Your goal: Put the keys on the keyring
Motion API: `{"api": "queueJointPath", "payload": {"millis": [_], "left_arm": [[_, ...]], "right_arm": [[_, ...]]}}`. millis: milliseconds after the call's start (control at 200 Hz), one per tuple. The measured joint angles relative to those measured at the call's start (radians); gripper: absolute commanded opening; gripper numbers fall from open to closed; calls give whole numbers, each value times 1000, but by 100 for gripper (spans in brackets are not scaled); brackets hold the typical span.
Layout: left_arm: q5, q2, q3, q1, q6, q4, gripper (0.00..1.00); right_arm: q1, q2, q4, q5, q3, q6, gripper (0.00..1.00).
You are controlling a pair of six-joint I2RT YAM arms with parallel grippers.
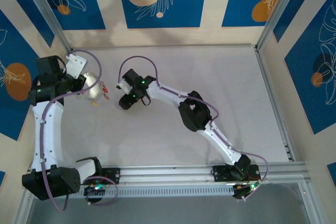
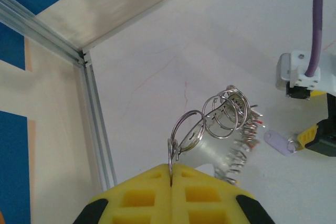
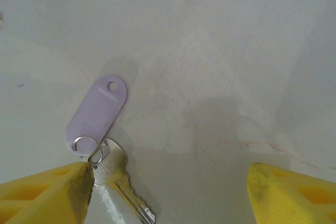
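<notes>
Left gripper [image 2: 171, 170]: its two yellow fingers [image 2: 142, 198] were pressed tight together, pinching one thin wire loop of the keyring.
Keyring [image 2: 210, 124]: a bunch of shiny silver loops stuck out just past the left gripper's tips, at the left side of the table [image 1: 210, 77].
Keys [image 2: 242, 142]: small ones hung in a row on the far side of the keyring, with a bit of red among them.
Right gripper [image 3: 170, 176]: its yellow fingers were spread wide apart and held nothing.
Loose key [image 3: 122, 179]: a silver one lay flat on the table, right at the tip of one right gripper finger. I could not tell if they touched.
Purple tag [image 3: 98, 113]: it lay flat too, joined to the loose key by a small ring [image 3: 86, 144].
Both grippers: the right gripper was near the keyring, with a gap of bare table between them.
</notes>
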Motion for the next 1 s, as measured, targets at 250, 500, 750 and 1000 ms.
{"api": "queueJointPath", "payload": {"millis": [250,500,750,1000], "left_arm": [[8,0,-29,2,-3,4,0],[20,0,-31,3,-3,7,0],[39,0,-38,3,-3,22,0],[73,-9,-76,3,-7,50,0]], "right_arm": [[7,11,-7,-19,8,3,75],[24,-2,31,63,-41,-50,73],[53,-106,156,171,-246,-164,73],[47,-318,265,234,-597,-190,73]]}}
